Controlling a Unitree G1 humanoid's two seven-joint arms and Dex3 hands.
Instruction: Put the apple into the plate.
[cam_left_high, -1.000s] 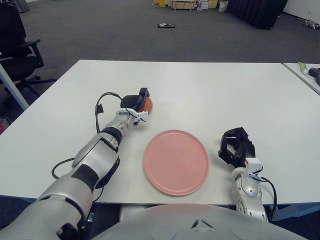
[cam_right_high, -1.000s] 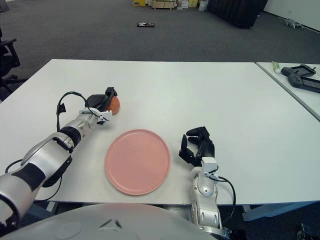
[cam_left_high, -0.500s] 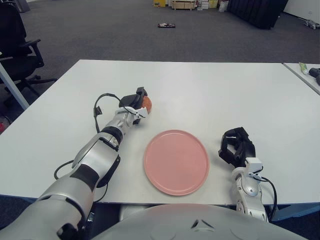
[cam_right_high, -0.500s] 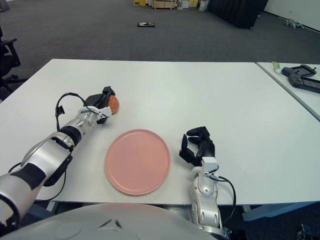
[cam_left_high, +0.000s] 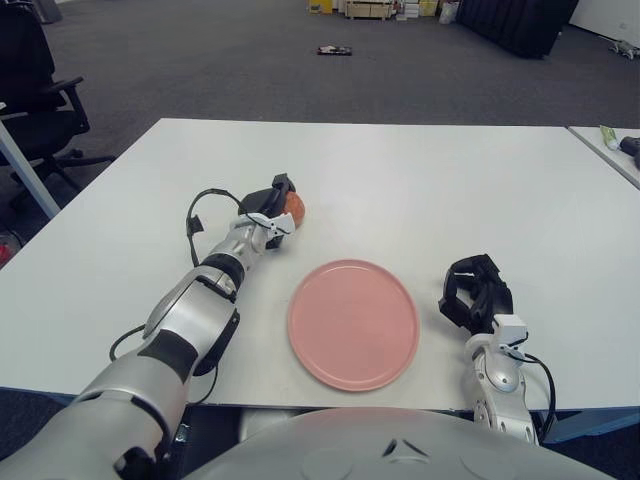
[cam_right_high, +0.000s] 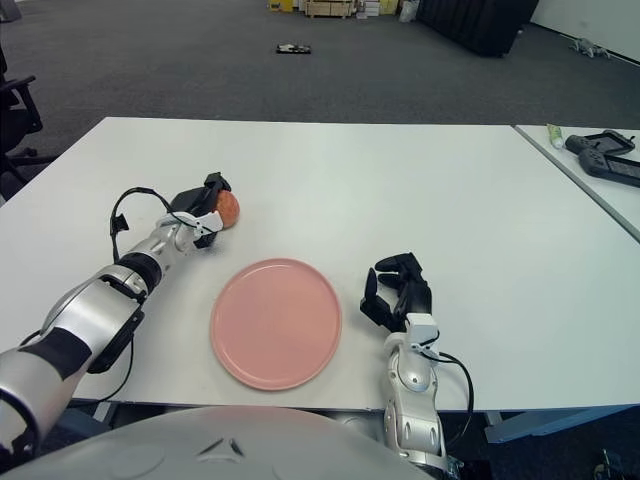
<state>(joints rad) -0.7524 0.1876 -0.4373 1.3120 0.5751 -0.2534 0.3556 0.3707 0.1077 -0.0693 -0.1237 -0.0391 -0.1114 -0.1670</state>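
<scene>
Apple (cam_left_high: 294, 208) on the counter (cam_left_high: 420, 190), far-left of the plate (cam_left_high: 353, 322), enclosed by left hand (cam_left_high: 268, 207) fingers; firm, smooth, round, likely rolls, so wrap its sides. Right hand (cam_left_high: 474, 297) curled, holding nothing, right of plate.

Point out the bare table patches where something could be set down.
The table is bare beyond the pink plate, and between the plate and the right robot hand. The one crowded spot is left of the plate, where the left robot hand grips the apple.
</scene>
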